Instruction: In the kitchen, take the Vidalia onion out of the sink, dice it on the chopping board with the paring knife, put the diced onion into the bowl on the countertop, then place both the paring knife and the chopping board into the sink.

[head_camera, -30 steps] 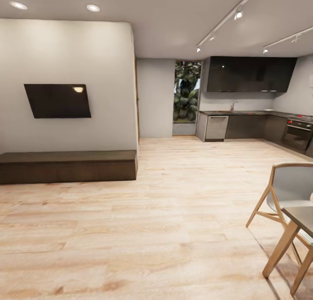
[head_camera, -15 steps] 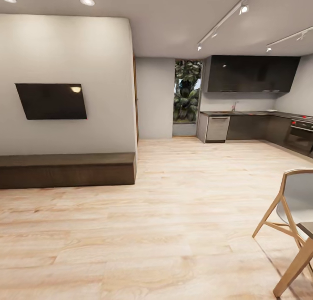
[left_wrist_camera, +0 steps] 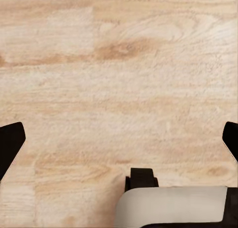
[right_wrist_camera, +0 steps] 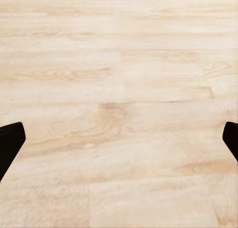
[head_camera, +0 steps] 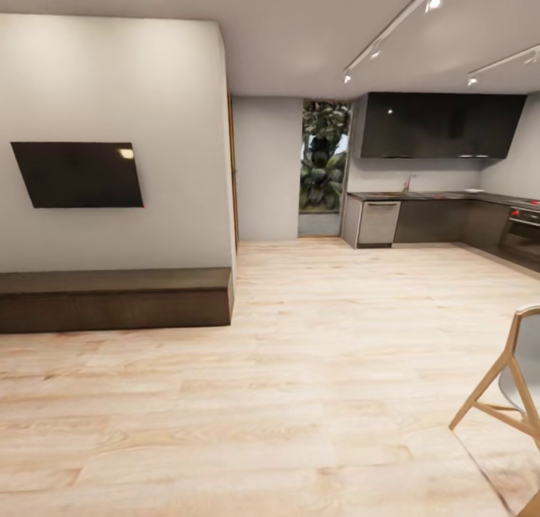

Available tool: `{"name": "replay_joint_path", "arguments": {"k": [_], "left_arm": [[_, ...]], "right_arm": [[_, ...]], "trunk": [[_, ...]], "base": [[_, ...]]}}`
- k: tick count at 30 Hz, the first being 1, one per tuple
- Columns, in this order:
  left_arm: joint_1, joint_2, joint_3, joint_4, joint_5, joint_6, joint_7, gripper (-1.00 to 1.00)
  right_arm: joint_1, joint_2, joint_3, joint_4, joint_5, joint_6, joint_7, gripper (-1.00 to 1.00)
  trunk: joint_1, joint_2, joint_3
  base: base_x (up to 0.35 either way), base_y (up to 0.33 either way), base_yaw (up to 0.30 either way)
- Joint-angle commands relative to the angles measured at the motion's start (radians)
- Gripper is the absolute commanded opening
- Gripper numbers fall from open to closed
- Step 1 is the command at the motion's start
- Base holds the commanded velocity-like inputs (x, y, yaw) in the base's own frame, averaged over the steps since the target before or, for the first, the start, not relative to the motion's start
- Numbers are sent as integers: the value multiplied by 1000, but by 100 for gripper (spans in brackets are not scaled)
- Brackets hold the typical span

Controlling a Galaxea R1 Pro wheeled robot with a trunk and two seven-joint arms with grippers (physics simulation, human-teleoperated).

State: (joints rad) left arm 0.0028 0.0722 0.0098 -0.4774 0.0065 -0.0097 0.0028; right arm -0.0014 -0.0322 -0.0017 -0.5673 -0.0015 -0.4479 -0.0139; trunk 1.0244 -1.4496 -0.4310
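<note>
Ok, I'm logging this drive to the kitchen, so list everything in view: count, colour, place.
wall screen: one, black, left wall.
bench: one, dark brown, below the screen.
floor: pale wood planks.
chair: one, wooden legs, grey seat, near right edge.
countertop: one, dark, far right.
upper cabinets: black, above the countertop.
plant: green, behind the far opening.
left gripper: black fingertips apart, over floor.
right gripper: black fingertips apart, over floor.

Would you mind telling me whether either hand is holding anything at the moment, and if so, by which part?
Nothing is held. The left hand and right hand are both open, with bare wooden floor between the fingertips.
</note>
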Motion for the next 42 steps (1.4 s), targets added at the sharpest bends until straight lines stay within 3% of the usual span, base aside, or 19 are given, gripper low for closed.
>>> {"name": "replay_joint_path", "arguments": {"k": [1, 21, 42], "left_arm": [[0, 0, 1, -1, 1, -1, 0, 100], [0, 0, 1, 0, 0, -1, 0, 100], [0, 0, 1, -1, 0, -1, 0, 100]], "right_arm": [[0, 0, 0, 0, 0, -2, -1, 100], [0, 0, 0, 0, 0, -2, -1, 100], [0, 0, 0, 0, 0, -2, -1, 100]], "trunk": [[1, 0, -1], [1, 0, -7], [1, 0, -2]], "base": [[317, 0, 0], [317, 0, -12], [317, 0, -211]]}}
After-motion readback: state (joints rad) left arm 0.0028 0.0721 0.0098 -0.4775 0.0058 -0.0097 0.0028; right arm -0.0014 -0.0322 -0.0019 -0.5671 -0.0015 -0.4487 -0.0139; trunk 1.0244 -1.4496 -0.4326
